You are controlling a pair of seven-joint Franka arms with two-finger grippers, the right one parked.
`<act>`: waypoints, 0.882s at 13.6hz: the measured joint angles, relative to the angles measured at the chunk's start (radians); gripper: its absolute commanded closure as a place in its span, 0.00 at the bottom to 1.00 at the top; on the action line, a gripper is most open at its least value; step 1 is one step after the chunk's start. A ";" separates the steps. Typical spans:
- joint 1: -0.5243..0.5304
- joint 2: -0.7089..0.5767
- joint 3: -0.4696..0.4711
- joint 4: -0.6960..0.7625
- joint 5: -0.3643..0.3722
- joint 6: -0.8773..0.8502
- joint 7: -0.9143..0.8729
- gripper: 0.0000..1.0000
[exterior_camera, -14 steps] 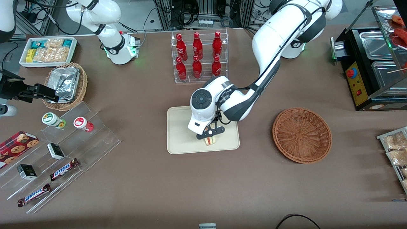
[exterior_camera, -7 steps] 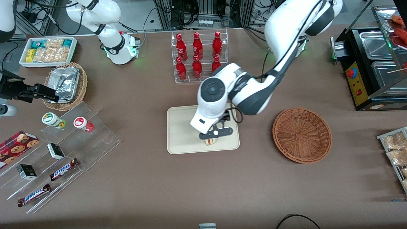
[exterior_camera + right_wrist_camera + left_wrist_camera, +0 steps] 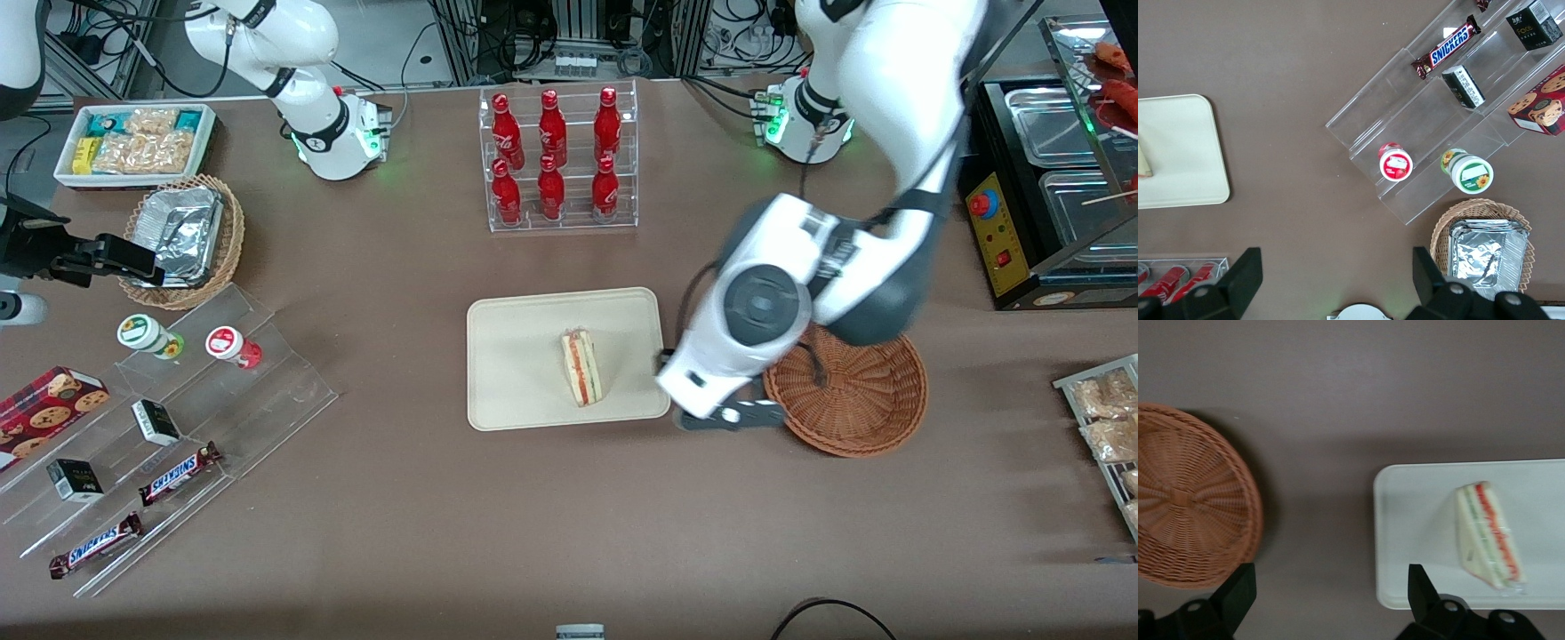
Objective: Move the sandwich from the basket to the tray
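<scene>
White bread with red and green filling along its cut edge — the sandwich (image 3: 581,367) lies flat on the cream-beige tray (image 3: 516,391), toward the tray's basket-side end, with nothing touching it. The tray sits on a brown cloth-covered table (image 3: 427,516), and the reddish-brown woven basket (image 3: 858,400) stands apart from it toward the working arm's end, with bare cloth between them. Farther from the front camera than the tray, a clear rack of red bottles (image 3: 556,160) stands upright. Toward the parked arm's end are stepped acrylic shelves (image 3: 222,391) with candy bars and small jars, and a tan wicker basket of crumpled foil (image 3: 182,236); at the working arm's end a black counter unit with steel pans (image 3: 1040,178) sits at the table's edge. Cables and frame rails fill the room past the table.

The left wrist view shows the sandwich (image 3: 1488,537) close up, its layers plain, and the basket (image 3: 1191,500) holding nothing; the right wrist view alone shows the shelf goods from above. The gripper (image 3: 731,416) hangs above the cloth between tray and basket, its jaws spread wide with nothing between them, pointing straight down. The left arm reaches in from its base over the basket's rim, the wrist bent toward the front camera.
</scene>
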 measured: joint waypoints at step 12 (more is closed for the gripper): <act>0.276 -0.333 0.000 -0.348 -0.045 -0.004 0.287 0.00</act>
